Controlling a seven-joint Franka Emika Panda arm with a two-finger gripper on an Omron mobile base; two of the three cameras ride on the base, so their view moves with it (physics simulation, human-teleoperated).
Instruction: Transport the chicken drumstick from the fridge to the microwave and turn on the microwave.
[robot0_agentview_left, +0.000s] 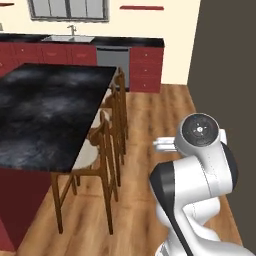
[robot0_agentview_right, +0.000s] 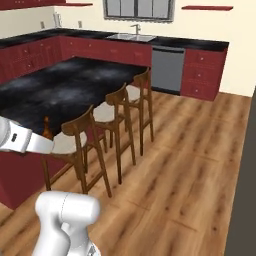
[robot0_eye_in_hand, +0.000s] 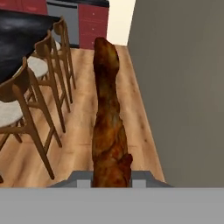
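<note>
Hand view: gripper (robot0_eye_in_hand: 112, 180) pinching drumstick (robot0_eye_in_hand: 108, 118) at its lower end, meat projecting lengthwise away from the camera, above wood floor (robot0_eye_in_hand: 83, 118). Grey wall (robot0_eye_in_hand: 183, 87) close at right. Stools (robot0_eye_in_hand: 39, 78) lined along black-topped island (robot0_agentview_left: 45, 110) at left. Right base view: drumstick tip just visible beside white forearm (robot0_agentview_right: 25, 140).

The chicken drumstick (robot0_eye_in_hand: 108, 131) is mottled reddish-brown with orange glints. The counter (robot0_agentview_left: 45, 115) is black with cloudy grey marbling over dark red sides. The stools (robot0_agentview_right: 95, 145) are brown wood with pale seats, the floor (robot0_agentview_right: 190, 160) warm orange-brown planks, the cabinets (robot0_agentview_right: 202, 72) deep red, the dishwasher (robot0_agentview_right: 167, 67) grey
</note>
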